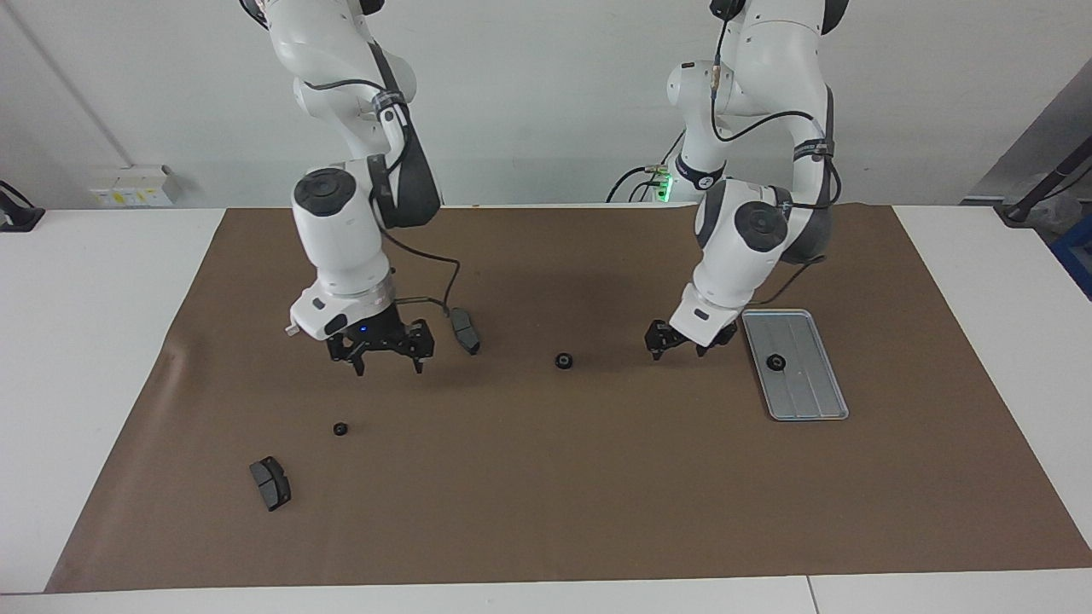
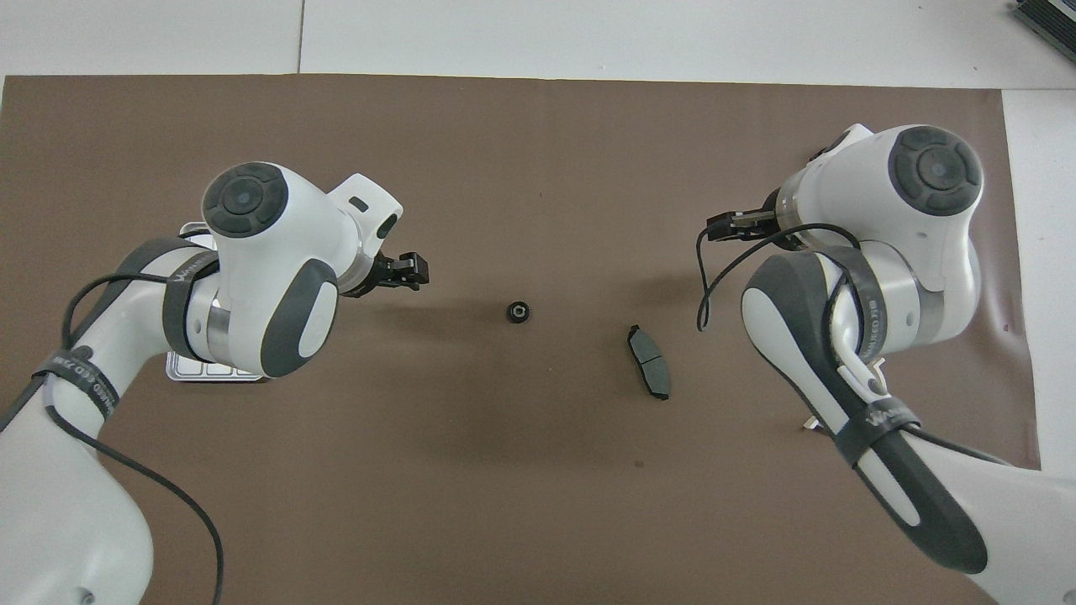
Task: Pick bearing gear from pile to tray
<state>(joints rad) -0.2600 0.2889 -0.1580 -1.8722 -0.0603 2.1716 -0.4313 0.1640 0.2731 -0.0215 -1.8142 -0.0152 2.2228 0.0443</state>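
We saw one gear [image 1: 775, 362] lying in the tray [image 1: 819, 405] and a second gear [image 1: 563, 361] on the mat [image 1: 546, 495] toward the right arm's end from the tray. The left gripper [image 1: 679, 349] hung open and empty between that gear and the tray. The right gripper [image 1: 388, 365] hung open and empty well apart from the tray, over the mat near a pad [image 1: 465, 331].

Facing view: tray [image 1: 810, 401] at frame right, one gear [image 1: 775, 362] in it. Second gear [image 1: 563, 361] on mat [image 1: 546, 512] at centre. Pad [image 1: 465, 331] left of centre. Third gear [image 1: 340, 428] lower left, second pad [image 1: 270, 483] below it.
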